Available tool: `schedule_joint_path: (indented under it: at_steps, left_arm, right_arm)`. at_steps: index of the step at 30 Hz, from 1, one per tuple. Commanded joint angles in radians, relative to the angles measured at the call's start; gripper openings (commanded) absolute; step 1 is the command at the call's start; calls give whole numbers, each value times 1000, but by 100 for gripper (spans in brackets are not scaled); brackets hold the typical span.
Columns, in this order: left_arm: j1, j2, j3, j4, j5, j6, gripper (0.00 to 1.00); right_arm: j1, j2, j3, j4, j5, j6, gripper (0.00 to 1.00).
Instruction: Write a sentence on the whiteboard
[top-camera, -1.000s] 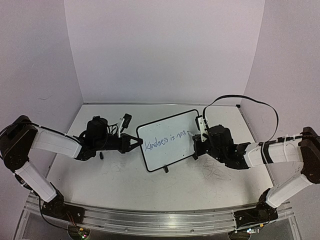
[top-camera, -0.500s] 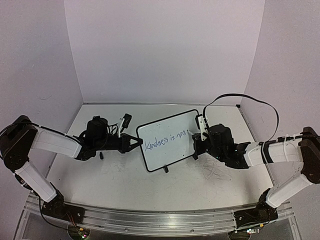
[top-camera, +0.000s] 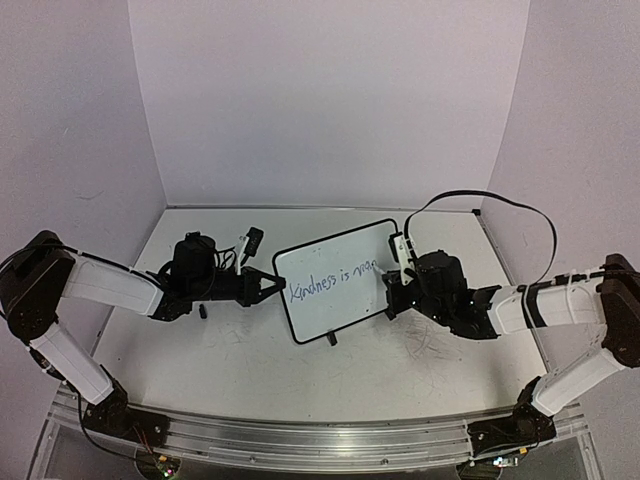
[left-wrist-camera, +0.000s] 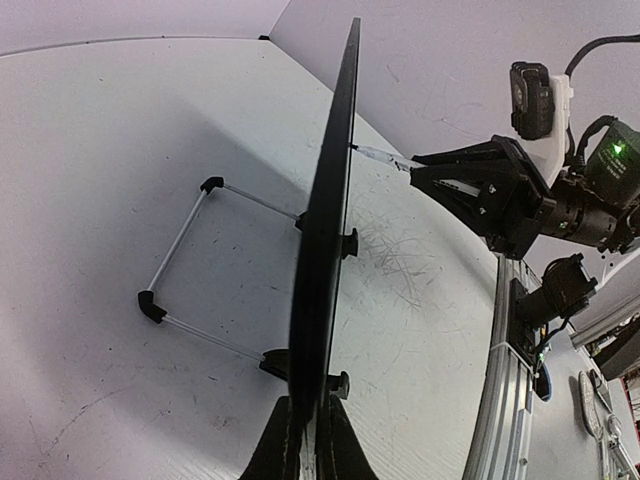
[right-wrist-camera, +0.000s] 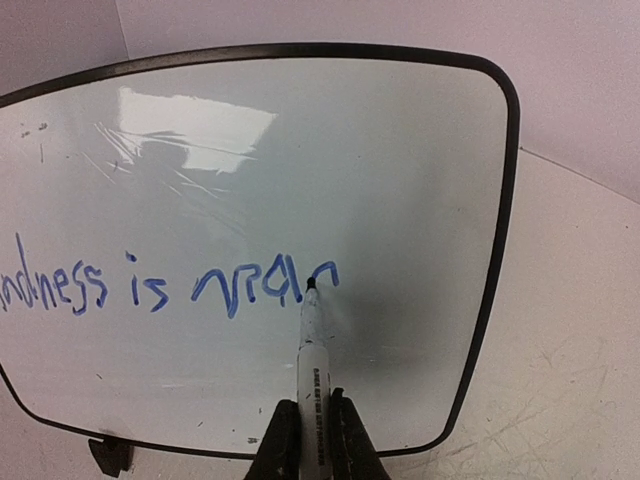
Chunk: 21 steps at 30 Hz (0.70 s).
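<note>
The whiteboard stands tilted mid-table on its little black feet; the left wrist view shows it edge-on. My left gripper is shut on its left edge. The sentence is in blue and reads "Kindness is ma", followed by a fresh curved stroke. My right gripper is shut on a white marker. The marker's tip touches the board at the end of that last stroke.
A wire stand props the board from behind. A small black piece lies on the table under the left arm. Grey scuff scribbles mark the tabletop near the right arm. An aluminium rail runs along the near edge.
The marker has added a curved stroke after "ma", and the right gripper has shifted slightly down and left. The left gripper and the board have stayed still.
</note>
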Motion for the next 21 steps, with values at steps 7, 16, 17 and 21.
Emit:
schedule_joint_path:
  at_steps: [7,16,17,21]
  left_arm:
    - [1,6,17,-51,-9,33,0]
    - [1,-2,13,-50,-12,31,0]
    - [1,-1,14,-50,-11,31,0]
    - [0,1,18,-51,-9,31,0]
  right_arm:
    - [4,-11,-8,-26,51,27,0]
    - [4,-3,16,-13,78,20,0]
    - [3,-2,19,-5,75,16,0]
    - [3,3,35,22,63,-1,0]
